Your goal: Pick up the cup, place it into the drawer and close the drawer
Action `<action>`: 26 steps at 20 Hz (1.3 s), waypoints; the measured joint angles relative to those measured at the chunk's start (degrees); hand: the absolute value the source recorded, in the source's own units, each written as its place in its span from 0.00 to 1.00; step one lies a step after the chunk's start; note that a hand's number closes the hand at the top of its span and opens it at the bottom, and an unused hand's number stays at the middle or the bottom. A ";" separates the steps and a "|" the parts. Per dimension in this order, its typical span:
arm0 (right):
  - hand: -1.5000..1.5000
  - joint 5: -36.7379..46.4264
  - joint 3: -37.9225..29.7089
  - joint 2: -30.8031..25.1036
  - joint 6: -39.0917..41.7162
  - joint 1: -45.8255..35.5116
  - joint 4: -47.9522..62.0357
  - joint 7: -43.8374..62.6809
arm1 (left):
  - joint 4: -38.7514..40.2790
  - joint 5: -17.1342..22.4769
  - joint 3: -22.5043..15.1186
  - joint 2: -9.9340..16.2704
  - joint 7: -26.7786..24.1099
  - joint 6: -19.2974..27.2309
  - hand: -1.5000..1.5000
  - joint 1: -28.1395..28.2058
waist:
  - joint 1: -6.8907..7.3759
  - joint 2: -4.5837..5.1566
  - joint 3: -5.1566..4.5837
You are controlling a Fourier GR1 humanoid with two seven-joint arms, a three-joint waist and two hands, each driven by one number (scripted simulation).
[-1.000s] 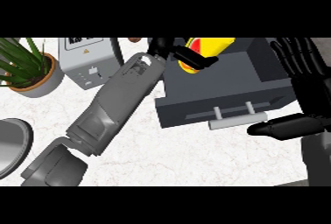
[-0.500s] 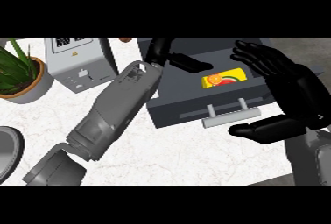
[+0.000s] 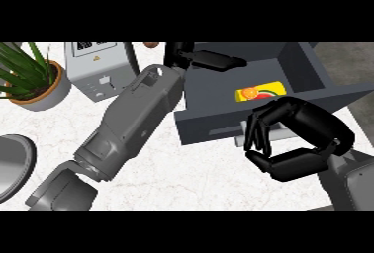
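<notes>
The yellow cup (image 3: 259, 92), with fruit printed on it, lies on its side inside the open dark grey drawer (image 3: 211, 123). My left forearm crosses the counter from lower left. My left hand (image 3: 208, 59) reaches over the drawer's back left corner with its fingers straight, apart from the cup. In front of the drawer my right hand (image 3: 296, 143) has its fingers curled down over the front panel. It hides most of the handle (image 3: 240, 140), and I cannot tell whether it holds it.
A potted plant (image 3: 33, 81) stands at the far left, with a grey box appliance (image 3: 99, 69) beside it. A metal bowl (image 3: 11, 165) shows at the left edge. The white counter (image 3: 197, 173) ends just right of the drawer.
The cup, held in my left hand a second ago, now lies in the drawer with the hand off it. My right hand has moved from the drawer's right side to its front and curled.
</notes>
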 measured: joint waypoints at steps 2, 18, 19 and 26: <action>0.00 2.19 0.78 -2.61 1.87 1.20 -0.19 0.64 | 0.59 0.94 0.38 0.01 -1.18 0.69 0.00 -0.18 | 0.93 -0.25 0.02; 1.00 38.59 12.27 -2.51 -10.45 3.01 22.23 -12.17 | -2.46 4.98 2.04 1.32 -6.18 -2.49 0.00 6.37 | 10.38 -1.47 0.10; 1.00 39.97 12.55 -2.05 -11.43 1.82 25.73 -13.54 | -2.87 5.01 2.21 1.80 -6.55 -3.06 0.00 7.24 | 10.81 -1.44 0.11; 1.00 44.46 9.36 0.70 -18.21 -9.11 48.75 -22.48 | -8.58 5.29 2.03 4.54 -5.29 -6.03 0.00 13.05 | 13.70 -1.53 0.07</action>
